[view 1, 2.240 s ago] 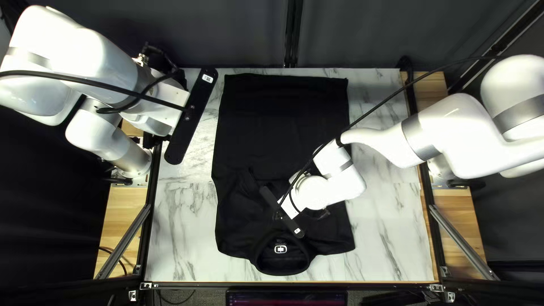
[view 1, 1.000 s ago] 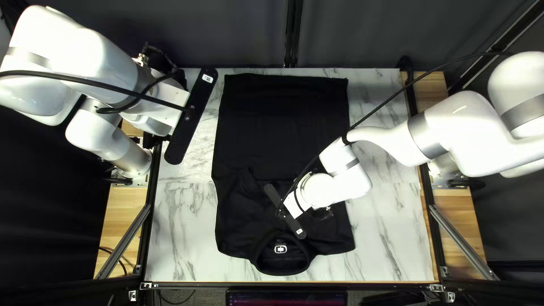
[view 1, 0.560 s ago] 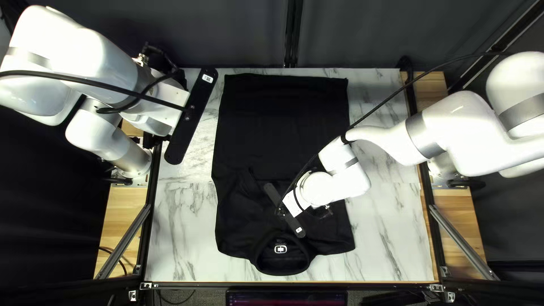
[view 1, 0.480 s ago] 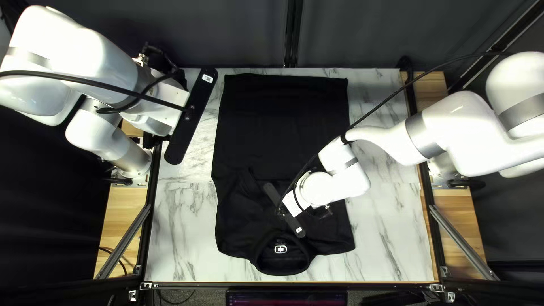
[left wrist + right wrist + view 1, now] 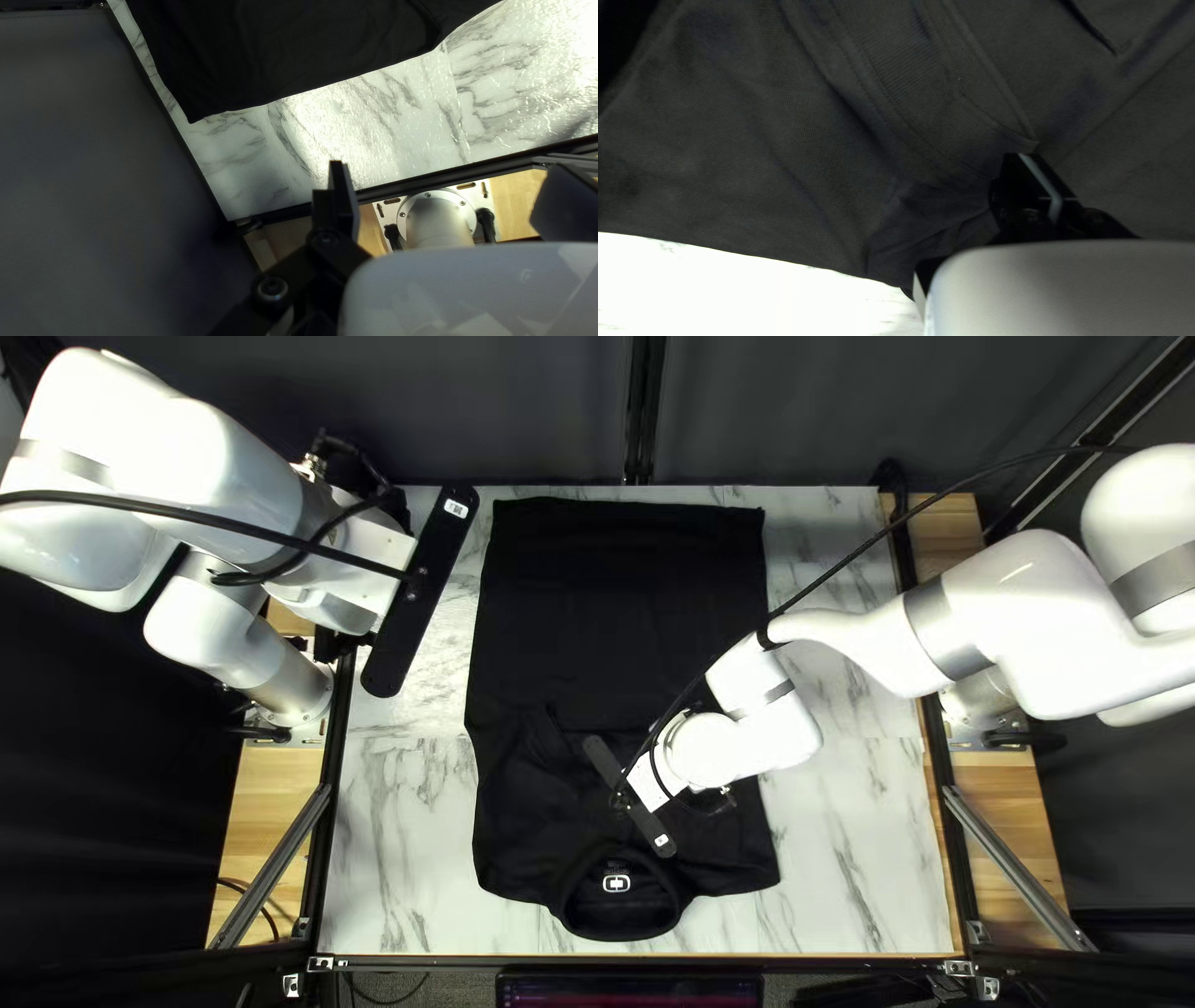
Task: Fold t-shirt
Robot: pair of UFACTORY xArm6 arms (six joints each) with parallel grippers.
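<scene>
A black t-shirt [image 5: 616, 616] lies flat along the middle of the marble table [image 5: 840, 859], its collar and white label [image 5: 616, 883] at the near edge and its sleeves folded inward. My right gripper [image 5: 1020, 161] is low over the near half of the shirt, right of the collar. Its two fingers are both visible, closed together over the black cloth [image 5: 924, 140]. My left gripper [image 5: 448, 196] hangs open and empty over the table's far left corner, beside the shirt's hem [image 5: 299, 93].
My left arm [image 5: 187, 504] is raised at the far left, its black camera bar [image 5: 420, 588] over the table's left margin. My right arm [image 5: 934, 635] reaches in across the right side. Bare marble shows on both sides of the shirt.
My right wrist has shifted slightly to the right over the shirt's near half. The shirt's outline and my left arm have not moved.
</scene>
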